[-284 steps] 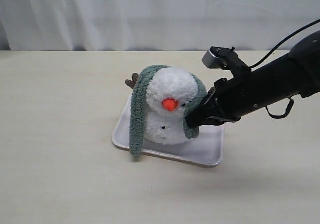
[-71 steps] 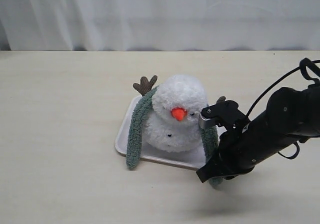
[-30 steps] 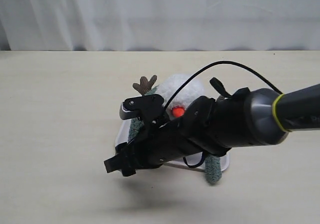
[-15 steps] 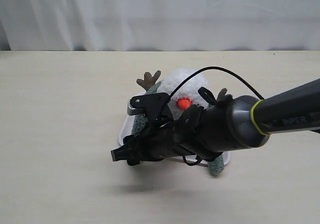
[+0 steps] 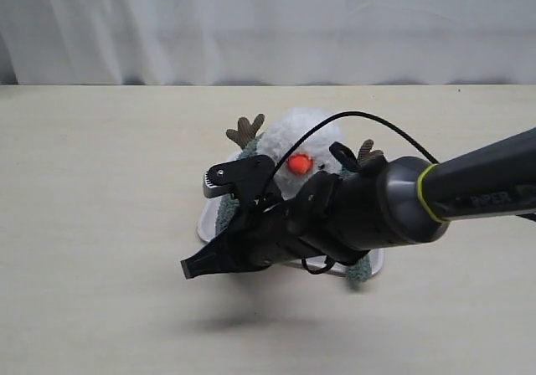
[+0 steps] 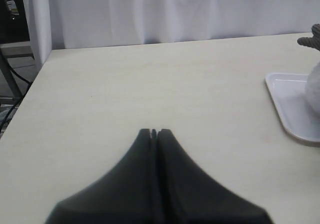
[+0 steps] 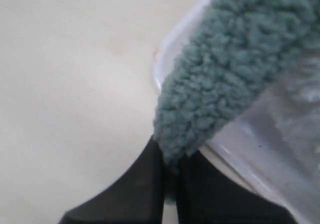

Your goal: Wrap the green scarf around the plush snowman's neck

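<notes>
The plush snowman (image 5: 289, 136) sits upright on a white tray (image 5: 204, 226) mid-table (image 5: 100, 182), carrot nose facing the near side. The green scarf (image 5: 223, 218) lies behind its neck, with one end hanging down its left side and the other reaching the tray's near-right edge. The right arm reaches across the near side of the snowman. We see the right claw (image 5: 194, 267) low at the tray's near-left corner. In the wrist view its jaws are pressed together on the rounded tip of the scarf's left end (image 7: 225, 69). The left claw (image 6: 154, 132) has its jaws together with nothing between them, above bare table well left of the tray.
</notes>
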Available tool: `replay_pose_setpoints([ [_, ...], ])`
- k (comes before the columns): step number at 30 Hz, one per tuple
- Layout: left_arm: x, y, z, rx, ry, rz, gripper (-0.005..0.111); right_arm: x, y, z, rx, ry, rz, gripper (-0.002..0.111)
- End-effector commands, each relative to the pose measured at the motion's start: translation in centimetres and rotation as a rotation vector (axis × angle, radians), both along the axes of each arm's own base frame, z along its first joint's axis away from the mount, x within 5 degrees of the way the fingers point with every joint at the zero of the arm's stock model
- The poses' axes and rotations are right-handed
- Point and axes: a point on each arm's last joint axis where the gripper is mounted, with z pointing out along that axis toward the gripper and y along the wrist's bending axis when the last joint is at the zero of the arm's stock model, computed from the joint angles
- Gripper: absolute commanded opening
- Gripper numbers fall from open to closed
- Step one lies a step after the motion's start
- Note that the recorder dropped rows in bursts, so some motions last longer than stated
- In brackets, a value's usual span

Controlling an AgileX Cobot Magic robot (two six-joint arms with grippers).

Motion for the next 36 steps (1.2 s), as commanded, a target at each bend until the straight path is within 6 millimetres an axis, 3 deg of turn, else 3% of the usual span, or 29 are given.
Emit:
replay_pose_setpoints([
  [1,0.0,0.0,0.0,-0.002,-0.013,-0.002,0.0,-0.9,0.1,2.6,0.021,-0.01,0.153,0.004],
  [9,0.0,0.0,0.0,-0.002,-0.011,-0.003,0.0,-2.3,-1.8,4.8,-0.203,-0.01,0.316,0.004],
  [14,0.0,0.0,0.0,-0.002,-0.011,-0.003,0.0,-1.9,-5.0,5.8,-0.489,-0.006,0.159,0.004],
  [18,0.0,0.0,0.0,-0.002,-0.011,-0.003,0.0,-1.7,-6.2,6.2,-0.584,-0.014,0.076,0.004],
  [29,0.0,0.0,0.0,-0.002,-0.006,-0.003,0.0,-2.3,-6.3,2.1,-0.595,0.047,0.114,0.004],
  [36,0.0,0.0,0.0,-0.002,-0.006,-0.003,0.0,-2.1,-5.9,1.9,-0.566,0.029,0.124,0.004],
])
